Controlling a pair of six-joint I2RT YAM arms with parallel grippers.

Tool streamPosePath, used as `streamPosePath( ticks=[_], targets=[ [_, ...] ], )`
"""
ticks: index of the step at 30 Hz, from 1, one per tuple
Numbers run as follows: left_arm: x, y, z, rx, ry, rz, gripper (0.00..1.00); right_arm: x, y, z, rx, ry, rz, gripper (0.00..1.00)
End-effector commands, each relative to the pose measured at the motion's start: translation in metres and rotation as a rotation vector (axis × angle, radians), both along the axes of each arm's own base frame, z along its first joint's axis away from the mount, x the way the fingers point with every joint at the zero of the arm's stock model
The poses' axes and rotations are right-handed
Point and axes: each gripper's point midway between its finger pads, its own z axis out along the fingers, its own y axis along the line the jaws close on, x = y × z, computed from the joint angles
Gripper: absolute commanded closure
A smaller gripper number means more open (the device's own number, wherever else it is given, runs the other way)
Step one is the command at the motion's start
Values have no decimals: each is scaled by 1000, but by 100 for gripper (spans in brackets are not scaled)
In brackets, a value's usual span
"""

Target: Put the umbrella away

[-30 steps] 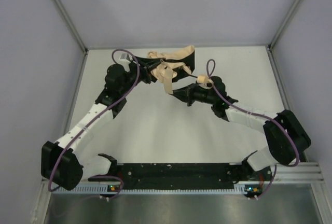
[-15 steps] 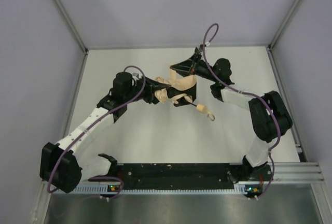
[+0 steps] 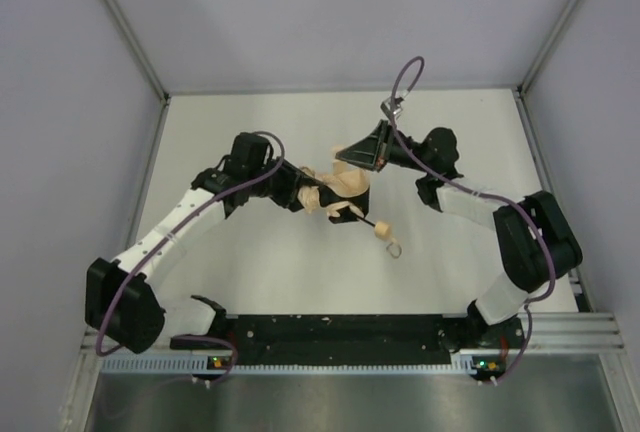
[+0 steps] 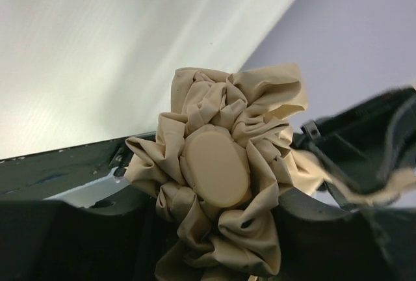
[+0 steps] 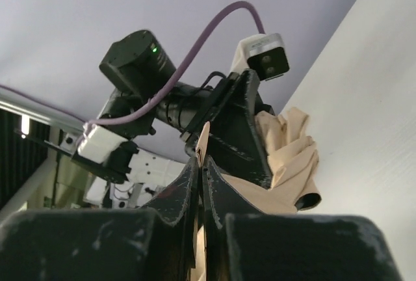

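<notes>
umbrella [image 3: 338, 190], one only, held between two grippers over the middle of the surface [image 3: 300, 272]; whether any part rests on the surface cannot be told. nearest the arm bases: one small tan handle [image 3: 383, 230] with one loop strap [image 3: 395, 249], on one thin black shaft [image 3: 362, 219] that juts out free, gripped by nothing. next, the beige canopy, bunched round its oval tan end cap [image 4: 216, 167]; the left gripper [image 3: 303, 192] is closed round this bundle, probably to anchor it and keep the fabric gathered. farthest, the right gripper [image 5: 200, 164] has its jaws pressed together on the umbrella's beige closure strap, probably to draw loose cloth in for wrapping. count: two arms, two grippers, both occupied with the same umbrella
</notes>
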Motion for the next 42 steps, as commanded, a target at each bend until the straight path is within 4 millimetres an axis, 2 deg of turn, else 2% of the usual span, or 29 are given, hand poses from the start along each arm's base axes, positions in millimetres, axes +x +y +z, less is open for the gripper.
streamPosePath(
  ticks=[1,6,7,8,9,11,12,16,25,30,32,35,37,39,42],
  targets=[
    [-24,24,-68,227,245,7,100,-27,-7,44,41,-322,-8,100],
    [-29,28,-69,245,271,7,100,-50,14,11,-49,-377,90,100],
    [-15,21,-104,315,370,-26,100,-55,18,5,-59,-392,109,100],
    [-20,24,-118,347,422,-38,100,-59,22,-1,-74,-401,124,100],
    [-10,19,-113,352,432,-39,100,-63,25,-9,-99,-403,134,100],
    [-18,23,-133,416,499,-99,100,-70,31,-20,-140,-438,166,100],
    [-9,20,-128,423,490,-111,100,-74,36,-30,-177,-459,175,100],
    [0,26,-141,487,512,-123,100,-86,44,-67,-322,-571,200,100],
    [12,33,-160,552,521,-123,100,-86,50,-130,-597,-741,162,100],
    [22,35,-173,574,492,-135,100,-95,53,-145,-691,-858,220,100],
    [25,31,-179,562,485,-167,100,-96,55,-143,-709,-894,229,100],
    [25,34,-185,570,509,-211,100,-102,62,-127,-685,-920,241,100],
    [29,41,-186,600,470,-206,100,-109,68,-106,-619,-915,247,100],
    [25,38,-188,549,475,-206,100,-114,74,-89,-547,-923,254,100],
    [28,35,-189,516,442,-213,100,-126,83,-90,-470,-870,334,100]
  ],
)
